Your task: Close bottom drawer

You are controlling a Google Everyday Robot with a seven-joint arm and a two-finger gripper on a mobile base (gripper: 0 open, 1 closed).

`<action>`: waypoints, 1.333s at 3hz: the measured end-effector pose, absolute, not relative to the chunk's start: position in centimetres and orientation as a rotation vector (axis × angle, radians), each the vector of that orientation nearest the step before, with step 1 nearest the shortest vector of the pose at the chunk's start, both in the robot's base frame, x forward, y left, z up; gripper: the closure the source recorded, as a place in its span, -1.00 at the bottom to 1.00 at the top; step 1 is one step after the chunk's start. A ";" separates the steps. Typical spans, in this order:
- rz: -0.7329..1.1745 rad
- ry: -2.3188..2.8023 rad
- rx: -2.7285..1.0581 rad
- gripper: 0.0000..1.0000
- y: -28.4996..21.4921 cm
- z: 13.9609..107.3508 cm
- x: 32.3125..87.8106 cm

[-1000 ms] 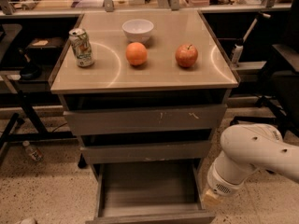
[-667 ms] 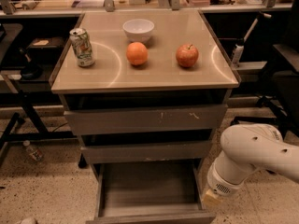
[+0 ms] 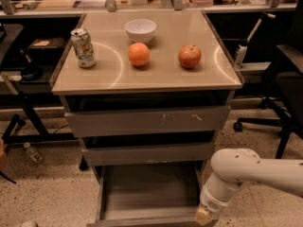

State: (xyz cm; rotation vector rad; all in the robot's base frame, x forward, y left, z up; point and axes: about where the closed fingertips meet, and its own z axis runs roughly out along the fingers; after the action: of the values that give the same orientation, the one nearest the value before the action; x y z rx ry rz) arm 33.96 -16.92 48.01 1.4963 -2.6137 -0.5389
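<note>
**Bottom drawer (image 3: 147, 189) open, gripper (image 3: 206, 215) at its front right corner.**
The drawer stands pulled out beneath the middle drawer (image 3: 147, 154) and the scratched top drawer (image 3: 147, 121), its wood-grain floor exposed. The gripper hangs low by the right end of the drawer's front. It is closed; whether it is touching the front cannot be told. You probably do best to set contact on the flat front nearer its middle. Then push straight back along the slides, since an off-centre push could skew the box and bind it. Keep the push level and gentle, so the can (image 3: 83, 48), orange (image 3: 138, 54) and apple (image 3: 189, 56) are not jolted.
</note>
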 end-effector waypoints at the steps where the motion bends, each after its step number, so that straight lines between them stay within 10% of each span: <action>1: -0.598 -2.583 1.408 1.00 -15.8 41.2 32.9; 4: -0.681 -2.615 1.381 1.00 -15.7 36.2 34.6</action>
State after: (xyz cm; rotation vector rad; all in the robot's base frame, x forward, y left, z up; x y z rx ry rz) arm 34.59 -15.68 36.21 1.3811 -2.6152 -0.6807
